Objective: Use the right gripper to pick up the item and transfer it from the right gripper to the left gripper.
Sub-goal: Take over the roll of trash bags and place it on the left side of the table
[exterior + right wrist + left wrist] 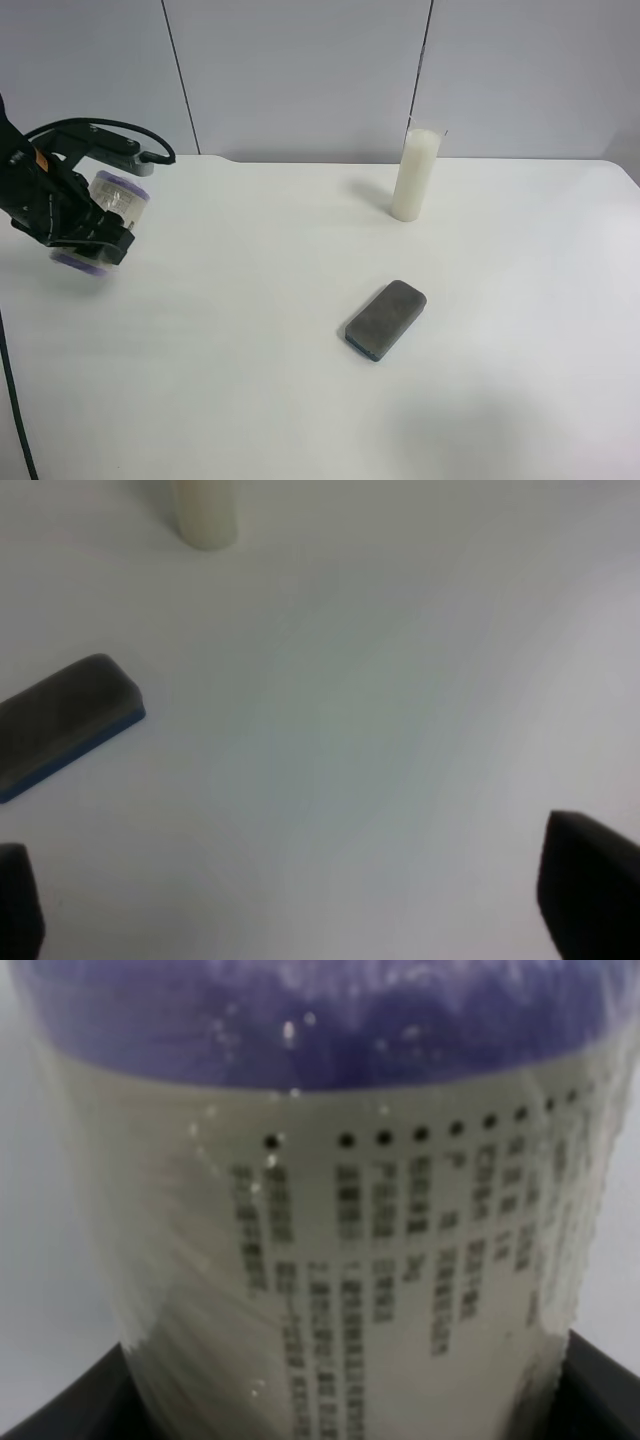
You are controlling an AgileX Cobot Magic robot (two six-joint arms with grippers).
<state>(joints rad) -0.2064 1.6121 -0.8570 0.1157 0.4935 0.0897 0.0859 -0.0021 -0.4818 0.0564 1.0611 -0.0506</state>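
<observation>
The item, a short roll with purple ends and a cream printed label, is held in my left gripper at the far left of the exterior high view, tilted, just above the white table. In the left wrist view the roll fills the frame, with a black finger on each side of it. My right gripper is open and empty above the table; only its two black fingertips show. The right arm is out of the exterior high view.
A tall white candle stands at the back of the table and also shows in the right wrist view. A flat dark-grey block with a blue underside lies near the middle and shows in the right wrist view.
</observation>
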